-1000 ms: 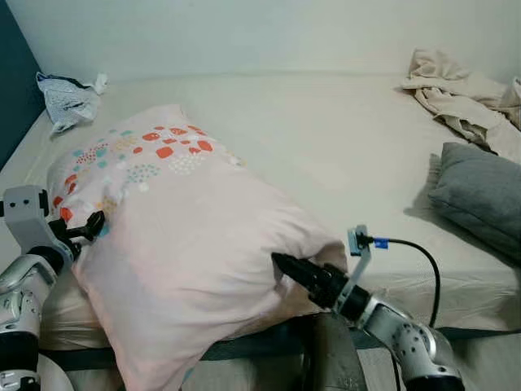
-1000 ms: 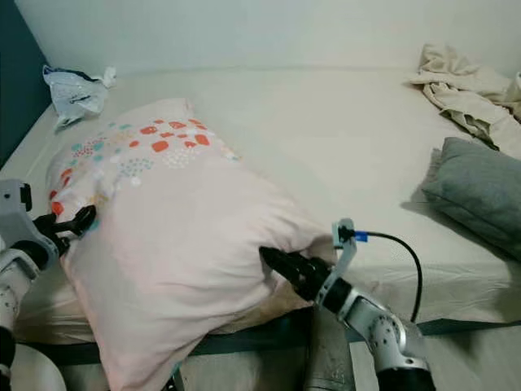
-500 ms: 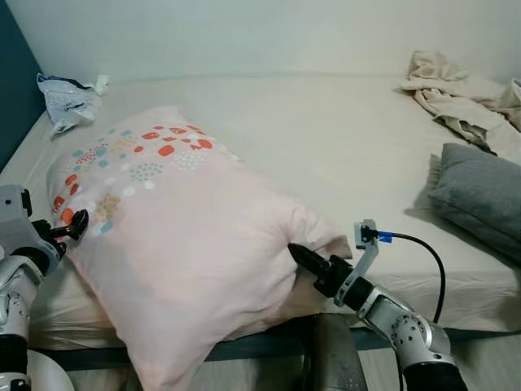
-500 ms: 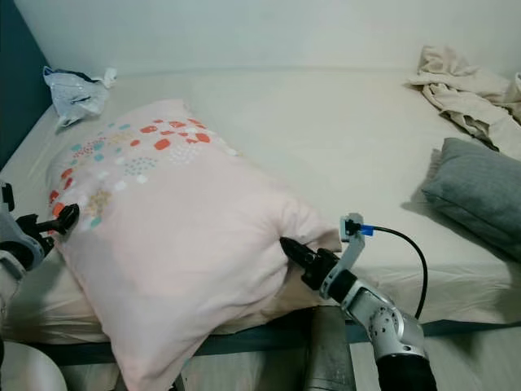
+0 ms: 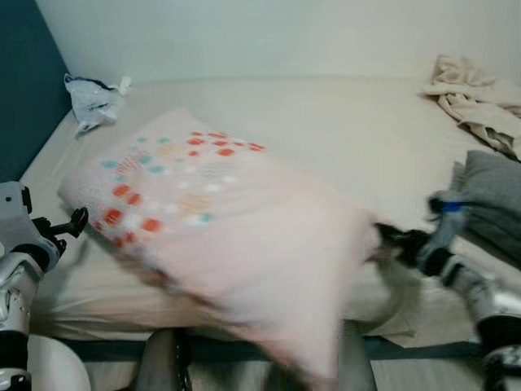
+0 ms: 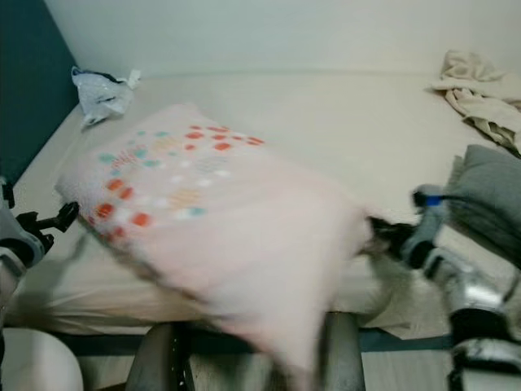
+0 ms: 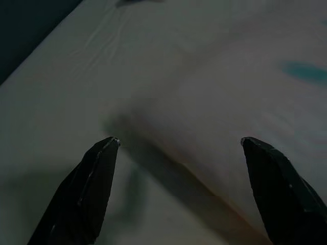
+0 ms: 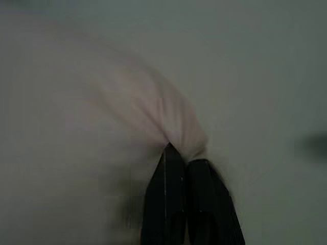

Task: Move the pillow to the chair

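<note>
On the bed (image 5: 342, 138), near its front edge, I have the pillow (image 5: 236, 236) — pale pink with red and teal spots at one end — lying partly over the mattress, its lower corner hanging past the edge toward the floor. My right gripper (image 8: 189, 163) has its two fingers pinched together on a bunched corner of the pillow's fabric; the right wrist view shows the cloth gathered into the tips. From the head views I see that arm out to my right, just in front of a grey cushion (image 5: 492, 191), though it is blurred. My left gripper (image 7: 179, 148) sits spread wide at the pillow's spotted end, apart from it, holding nothing; its wrist view looks along the sheet at the pillow's side.

So I judge the task barely begun — one corner is gripped, but the pillow's weight is on the bed. No chair that I can recognise as the goal appears; dark rounded shapes below the bed edge are too blurred to name. What is left, as I read it: get the pillow clear of the mattress, find the chair, carry it there and let go. A crumpled bag (image 5: 94, 98) and a heap of cloth (image 5: 472, 102) lie at the far corners, well clear
</note>
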Robot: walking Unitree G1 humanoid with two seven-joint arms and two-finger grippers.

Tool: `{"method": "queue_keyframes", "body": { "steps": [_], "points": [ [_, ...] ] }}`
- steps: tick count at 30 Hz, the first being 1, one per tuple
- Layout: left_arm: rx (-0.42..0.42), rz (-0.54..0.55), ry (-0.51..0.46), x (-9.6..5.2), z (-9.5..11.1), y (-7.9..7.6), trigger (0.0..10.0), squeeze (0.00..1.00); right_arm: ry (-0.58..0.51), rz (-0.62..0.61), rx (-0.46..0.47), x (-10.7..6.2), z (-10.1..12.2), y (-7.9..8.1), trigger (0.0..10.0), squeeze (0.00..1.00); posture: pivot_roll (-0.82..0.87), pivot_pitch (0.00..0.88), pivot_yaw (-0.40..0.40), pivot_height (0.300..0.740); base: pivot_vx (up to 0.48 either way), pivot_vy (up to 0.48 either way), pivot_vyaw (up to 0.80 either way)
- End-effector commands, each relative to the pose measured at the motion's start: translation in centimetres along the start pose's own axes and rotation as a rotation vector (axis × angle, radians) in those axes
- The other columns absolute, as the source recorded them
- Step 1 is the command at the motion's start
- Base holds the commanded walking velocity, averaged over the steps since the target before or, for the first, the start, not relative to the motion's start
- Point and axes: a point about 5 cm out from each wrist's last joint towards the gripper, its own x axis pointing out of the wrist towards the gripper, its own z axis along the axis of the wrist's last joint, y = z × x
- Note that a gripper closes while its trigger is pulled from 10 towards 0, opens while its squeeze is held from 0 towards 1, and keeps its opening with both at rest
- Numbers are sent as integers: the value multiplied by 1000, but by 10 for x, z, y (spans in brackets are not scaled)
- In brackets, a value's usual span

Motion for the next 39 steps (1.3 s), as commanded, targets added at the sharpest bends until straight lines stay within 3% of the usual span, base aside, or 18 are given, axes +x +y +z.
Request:
{"method": "queue_keyframes", "body": {
  "steps": [1,4,6,7,9,10,12,13,14,15,22,25,26,27,32,36,37,39],
  "points": [
    [8,20,5,-1,0,5,10000,0,-29,-166,-11,-14,4,-27,0,0,7,125,10,513,0,0,0],
    [-3,-1,13,1,-7,-5,10000,0,-170,-534,-122,-33,47,-63,0,0,7,133,22,513,0,0,0],
    [-5,-9,18,2,-9,-8,10000,0,-194,-605,-150,-36,55,-68,0,0,9,135,24,513,0,0,0],
    [-2,-19,22,3,-10,-11,10000,0,-192,-650,-183,-35,59,-68,6431,0,15,138,23,513,0,0,0],
    [0,-26,24,3,-11,-13,10000,0,-185,-671,-205,-33,60,-67,6431,0,16,138,22,513,0,0,0],
    [0,-33,24,3,-11,-15,10000,0,-178,-677,-230,-30,62,-64,10000,0,19,139,21,513,0,0,0],
    [0,-55,26,4,-11,-18,10000,0,-177,-622,-227,-20,62,-54,10000,0,27,142,9,513,0,0,0],
    [-2,-68,30,3,-12,-20,10000,0,-178,-566,-201,-13,60,-47,10000,549,31,143,5,513,0,0,0],
    [-2,-68,30,3,-12,-20,10000,0,-178,-566,-201,-13,60,-47,10000,549,31,143,5,513,0,0,0],
    [-1,-79,37,3,-13,-22,10000,0,-182,-529,-184,-8,59,-41,10000,1000,31,143,5,513,0,0,0],
    [-32,-104,108,2,-28,-30,10000,0,-181,-462,-138,5,48,-25,10000,1000,45,150,-8,513,0,0,0],
    [-103,-161,142,9,-41,-51,10000,0,-183,-451,-61,8,42,-22,10000,984,45,153,-11,513,0,0,0],
    [-128,-171,136,11,-42,-55,10000,0,-189,-430,-30,9,41,-20,10000,408,44,155,-13,513,0,0,0],
    [-157,-175,121,15,-41,-59,10000,0,-194,-387,6,12,39,-16,10000,0,43,155,-14,513,0,0,0],
    [-283,-163,51,36,-26,-73,10000,0,-232,-118,154,23,27,9,10000,0,33,164,-6,513,0,0,0],
    [-361,-170,33,43,-18,-78,10000,0,-263,-36,237,24,21,16,10000,0,28,169,1,513,0,0,0],
    [-442,-209,6,50,-6,-85,10000,961,-286,35,309,24,12,24,10000,0,22,175,15,513,0,0,0],
    [-505,-251,-21,56,8,-89,10000,1000,-282,99,348,21,-3,32,10000,0,16,179,26,513,0,0,0]
  ]
}}
